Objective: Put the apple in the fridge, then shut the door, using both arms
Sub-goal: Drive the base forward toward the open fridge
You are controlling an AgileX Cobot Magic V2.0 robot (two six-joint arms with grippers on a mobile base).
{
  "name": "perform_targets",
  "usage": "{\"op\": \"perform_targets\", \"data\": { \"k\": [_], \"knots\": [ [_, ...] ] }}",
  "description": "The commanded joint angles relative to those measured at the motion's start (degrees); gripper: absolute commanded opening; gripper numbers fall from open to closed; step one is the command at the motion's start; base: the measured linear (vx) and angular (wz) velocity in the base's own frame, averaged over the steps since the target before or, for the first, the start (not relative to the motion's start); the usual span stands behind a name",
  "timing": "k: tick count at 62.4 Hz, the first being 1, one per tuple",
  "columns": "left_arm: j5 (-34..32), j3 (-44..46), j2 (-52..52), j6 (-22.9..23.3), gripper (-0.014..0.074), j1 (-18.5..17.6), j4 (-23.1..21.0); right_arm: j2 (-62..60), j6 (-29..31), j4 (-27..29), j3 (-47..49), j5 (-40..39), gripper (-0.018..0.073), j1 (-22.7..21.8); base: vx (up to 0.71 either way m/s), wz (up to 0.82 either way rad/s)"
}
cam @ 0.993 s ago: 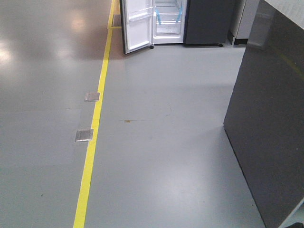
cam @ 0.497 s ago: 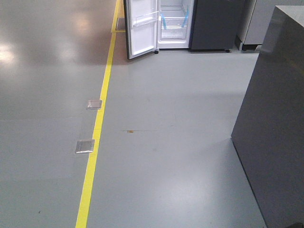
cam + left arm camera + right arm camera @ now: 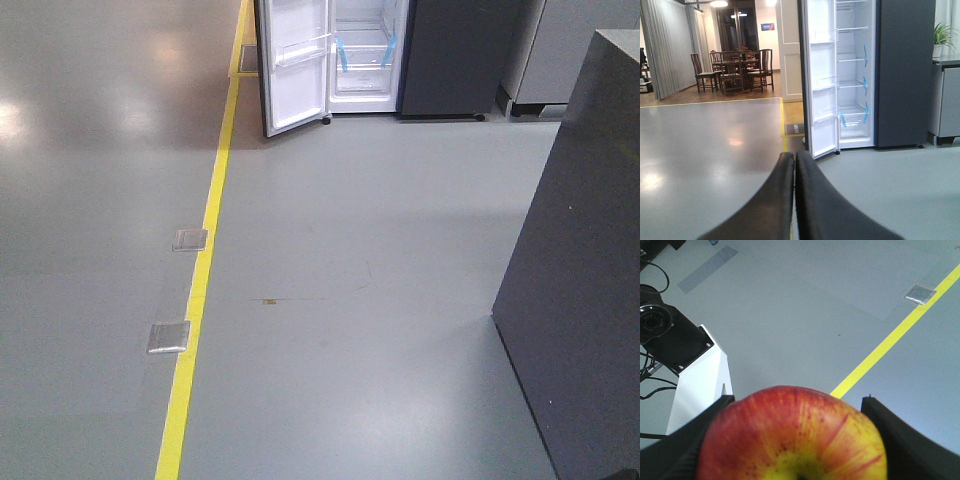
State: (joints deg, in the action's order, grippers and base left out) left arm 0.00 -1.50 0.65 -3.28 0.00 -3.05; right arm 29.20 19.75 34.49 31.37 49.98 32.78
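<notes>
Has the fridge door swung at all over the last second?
No. The fridge door stands open as before, equally near the yellow line; only the view shifted.

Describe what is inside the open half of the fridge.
Inside the fridge are clear shelves, blue tape strips and a bottom drawer; no food is visible. The closed dark door hides the other half. The apple is in the right hand.

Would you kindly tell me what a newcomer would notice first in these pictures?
The red-and-yellow apple fills the right wrist view, held in the right end effector. Far across the grey floor, the dark fridge stands with one door swung open, white inside, beside a yellow floor line.
</notes>
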Motion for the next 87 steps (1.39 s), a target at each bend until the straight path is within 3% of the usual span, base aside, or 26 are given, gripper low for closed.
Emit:
{"op": "perform_targets", "data": {
  "k": [1, 87],
  "knots": [
    [-4.39, -1.21, 0.84, 0.12, -0.0006, 0.0, -0.63, 0.21, 0.47, 1.94, 1.45, -2.86, 0.0361, -0.1, 0.24, -0.03],
    [-4.39, -1.21, 0.84, 0.12, -0.0006, 0.0, -0.63, 0.21, 0.47, 1.94, 1.45, -2.86, 0.0361, -0.1, 0.23, 0.02]
  ]
}}
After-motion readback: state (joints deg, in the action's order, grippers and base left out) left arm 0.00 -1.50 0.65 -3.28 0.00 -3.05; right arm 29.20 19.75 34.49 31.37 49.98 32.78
